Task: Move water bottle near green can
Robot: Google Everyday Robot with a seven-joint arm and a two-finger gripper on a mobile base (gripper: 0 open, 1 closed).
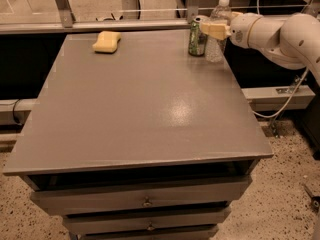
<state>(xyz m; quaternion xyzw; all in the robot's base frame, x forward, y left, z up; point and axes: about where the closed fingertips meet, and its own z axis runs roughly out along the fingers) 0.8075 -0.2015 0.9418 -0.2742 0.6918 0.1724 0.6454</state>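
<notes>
Seemingly the placing step is nearly done: the gripper (212, 30) sits at mid-height on the water bottle (221, 13), with the green can (197, 38) just past its tip. Whether it clamps the bottle I cannot tell. The next move calls for a retreat that topples neither.

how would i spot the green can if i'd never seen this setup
Look at the far right corner of the grey table, where the robot's gripper is at a clear plastic water bottle. The small green metal can stands just left of that bottle; it is shorter, opaque and silver-topped, unlike the yellow sponge at the far left.
</notes>
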